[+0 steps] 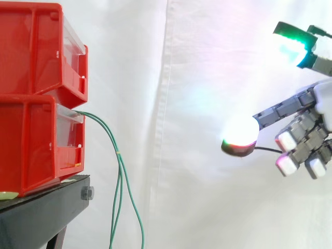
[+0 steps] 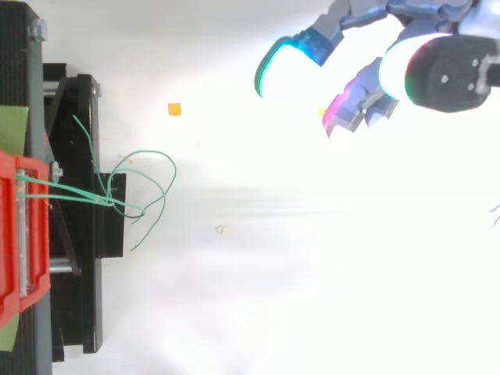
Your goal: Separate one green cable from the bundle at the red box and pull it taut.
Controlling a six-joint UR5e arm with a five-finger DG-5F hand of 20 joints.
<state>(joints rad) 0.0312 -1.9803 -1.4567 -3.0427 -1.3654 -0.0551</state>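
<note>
White curtain backs everything in my side view. Nearest my end, at the right edge, the robot hand (image 1: 306, 122) hangs in the air with its fingers spread apart and loosely bent, gripping nothing. One fingertip (image 1: 239, 136), glowing white, reaches leftward, and another pad glows green above it.

A broad bare gap separates it from the green cables (image 1: 120, 171), which are well apart from it, to its left and lower. They leave the front of the lower red bin (image 1: 31, 145), arc downward, meet at a small tie, and hang slack beside the black bench (image 1: 41, 212). From above, they spread in loose loops (image 2: 144, 209) just off the bench edge.

Farthest left, an upper red bin (image 1: 31, 46) is stacked on the lower one.
</note>
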